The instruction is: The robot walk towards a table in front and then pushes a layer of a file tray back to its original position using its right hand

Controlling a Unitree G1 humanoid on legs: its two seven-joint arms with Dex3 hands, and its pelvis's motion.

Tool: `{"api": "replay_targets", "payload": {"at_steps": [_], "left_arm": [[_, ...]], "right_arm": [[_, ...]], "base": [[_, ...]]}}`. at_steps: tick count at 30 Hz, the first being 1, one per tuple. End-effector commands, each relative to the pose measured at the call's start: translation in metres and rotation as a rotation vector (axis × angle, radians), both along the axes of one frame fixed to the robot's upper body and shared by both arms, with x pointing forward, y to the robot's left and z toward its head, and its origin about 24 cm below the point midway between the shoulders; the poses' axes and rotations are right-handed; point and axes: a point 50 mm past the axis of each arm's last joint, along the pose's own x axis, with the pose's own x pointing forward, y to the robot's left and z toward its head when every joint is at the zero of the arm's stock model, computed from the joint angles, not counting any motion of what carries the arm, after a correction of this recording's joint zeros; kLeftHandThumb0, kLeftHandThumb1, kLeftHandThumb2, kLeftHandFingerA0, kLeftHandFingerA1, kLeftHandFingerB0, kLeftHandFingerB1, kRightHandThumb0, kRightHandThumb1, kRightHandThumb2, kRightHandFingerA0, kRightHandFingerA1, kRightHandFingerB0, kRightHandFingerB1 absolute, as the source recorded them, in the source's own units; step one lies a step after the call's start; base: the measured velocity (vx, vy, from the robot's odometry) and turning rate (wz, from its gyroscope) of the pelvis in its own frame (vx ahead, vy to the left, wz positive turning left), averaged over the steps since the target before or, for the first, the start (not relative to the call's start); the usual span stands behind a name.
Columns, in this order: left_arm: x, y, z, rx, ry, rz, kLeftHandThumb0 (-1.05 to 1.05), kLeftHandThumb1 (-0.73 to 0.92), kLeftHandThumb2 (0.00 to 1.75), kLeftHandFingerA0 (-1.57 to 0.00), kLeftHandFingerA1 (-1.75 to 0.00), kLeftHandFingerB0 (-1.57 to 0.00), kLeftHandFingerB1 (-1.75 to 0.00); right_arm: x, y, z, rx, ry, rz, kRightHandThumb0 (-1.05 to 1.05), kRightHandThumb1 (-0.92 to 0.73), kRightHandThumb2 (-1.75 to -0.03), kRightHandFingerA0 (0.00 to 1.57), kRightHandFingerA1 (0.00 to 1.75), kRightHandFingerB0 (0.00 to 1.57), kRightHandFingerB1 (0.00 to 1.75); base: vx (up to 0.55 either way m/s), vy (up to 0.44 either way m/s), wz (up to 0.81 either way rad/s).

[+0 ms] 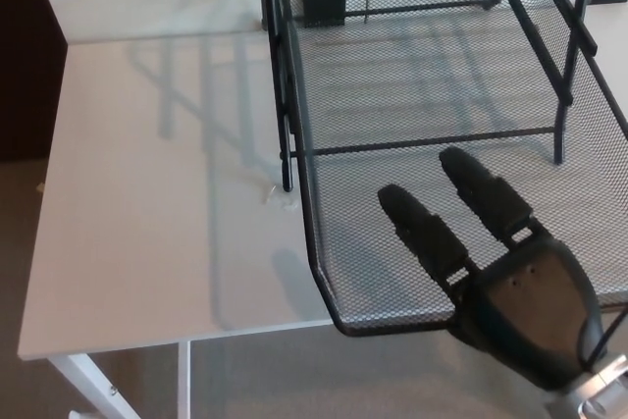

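The pulled-out mesh layer (412,95) of the black file tray sits on the right part of the white table (147,223), its front rim jutting past the table's near edge. Its rear end lies among the tray's upright frame bars (285,95) (only their lower parts show). The right hand (491,262) is at the layer's front rim, palm against the rim, two thick fingers (422,228) stretched apart and forward over the mesh, grasping nothing. A dark panel (25,56) borders the table's left side.
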Motion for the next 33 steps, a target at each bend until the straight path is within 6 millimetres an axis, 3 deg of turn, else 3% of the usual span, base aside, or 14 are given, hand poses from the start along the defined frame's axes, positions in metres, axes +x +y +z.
{"api": "replay_targets", "payload": {"at_steps": [1,3,4,8,13,17,19,20,23,24,29,30,31,33], "left_arm": [[0.002,0.002,0.002,0.008,-0.009,-0.021,-0.24,0.70,0.60,-0.53,-0.42,-0.47,-0.39],[0.002,0.002,0.003,0.016,-0.009,-0.025,-0.24,0.70,0.60,-0.53,-0.42,-0.47,-0.39],[0.002,0.001,0.002,0.013,-0.011,-0.026,-0.24,0.70,0.60,-0.54,-0.43,-0.47,-0.39],[0.000,0.001,0.002,0.009,-0.009,-0.029,-0.24,0.70,0.60,-0.53,-0.42,-0.46,-0.39],[-0.001,0.000,0.002,0.016,-0.003,-0.037,-0.25,0.70,0.60,-0.53,-0.42,-0.46,-0.39],[-0.007,-0.001,0.000,0.015,0.010,-0.040,-0.24,0.70,0.60,-0.53,-0.42,-0.45,-0.39],[-0.013,0.000,-0.002,0.015,0.018,-0.046,-0.25,0.70,0.60,-0.54,-0.42,-0.46,-0.39],[-0.014,0.000,-0.002,0.023,0.018,-0.051,-0.27,0.69,0.60,-0.56,-0.43,-0.47,-0.39],[-0.015,-0.001,-0.001,0.021,0.019,-0.051,-0.25,0.70,0.60,-0.53,-0.42,-0.47,-0.38],[-0.015,-0.002,0.000,0.020,0.019,-0.049,-0.25,0.70,0.60,-0.53,-0.41,-0.47,-0.38],[-0.014,-0.002,0.000,0.021,0.015,-0.052,-0.25,0.70,0.60,-0.53,-0.41,-0.47,-0.38],[-0.014,-0.002,0.000,0.021,0.015,-0.052,-0.25,0.70,0.60,-0.53,-0.41,-0.47,-0.38],[-0.015,-0.002,0.000,0.021,0.015,-0.054,-0.25,0.70,0.61,-0.53,-0.41,-0.48,-0.38],[-0.015,-0.002,0.000,0.025,0.012,-0.060,-0.25,0.70,0.60,-0.54,-0.42,-0.48,-0.39]], "right_arm": [[0.010,-0.005,0.006,-0.032,-0.012,-0.038,-0.42,-0.43,-0.71,0.00,0.01,0.02,0.18],[0.012,-0.005,0.008,-0.032,-0.017,-0.038,-0.41,-0.43,-0.70,0.00,0.01,0.02,0.18],[0.014,-0.006,0.010,-0.038,-0.029,-0.041,-0.44,-0.27,-0.67,0.00,0.13,0.00,0.22],[0.019,-0.007,0.012,-0.053,-0.056,-0.061,-0.53,-0.31,-0.67,0.00,0.05,0.00,0.16],[0.024,-0.009,0.020,-0.052,-0.065,-0.070,-0.44,-0.30,-0.69,0.00,0.15,0.00,0.21],[0.026,-0.008,0.025,-0.046,-0.083,-0.065,-0.39,-0.42,-0.72,0.00,0.14,0.00,0.21],[0.023,-0.006,0.024,-0.047,-0.079,-0.060,-0.36,-0.53,-0.56,0.00,0.17,0.00,0.23],[0.025,-0.005,0.026,-0.054,-0.090,-0.061,-0.35,-0.44,-0.71,0.00,0.15,0.01,0.20],[0.029,-0.004,0.028,-0.068,-0.112,-0.066,-0.45,-0.42,-0.69,0.01,0.17,0.02,0.24],[0.030,-0.004,0.028,-0.070,-0.112,-0.068,-0.45,-0.48,-0.55,0.00,0.19,0.02,0.24],[0.039,-0.002,0.032,-0.070,-0.081,-0.072,-0.45,-0.32,-0.71,0.00,0.18,0.00,0.23],[0.041,-0.002,0.031,-0.068,-0.079,-0.072,-0.42,-0.43,-0.54,0.00,0.19,0.01,0.23],[0.044,-0.001,0.031,-0.073,-0.075,-0.077,-0.47,-0.32,-0.70,0.00,0.14,0.02,0.22],[0.049,0.000,0.029,-0.086,-0.069,-0.090,-0.47,-0.32,-0.69,0.00,0.12,0.03,0.22]], "base": [[0.00,0.000,0.00],[0.00,0.000,0.00],[0.00,0.000,0.00],[0.00,0.000,0.00],[0.00,0.000,0.00],[0.00,0.000,0.00],[0.00,0.000,0.00],[0.00,0.000,0.00],[0.00,0.000,0.00],[0.00,0.000,0.00],[0.00,0.000,0.00],[0.00,0.000,0.00],[0.00,0.000,0.00],[0.00,0.000,0.00]]}}
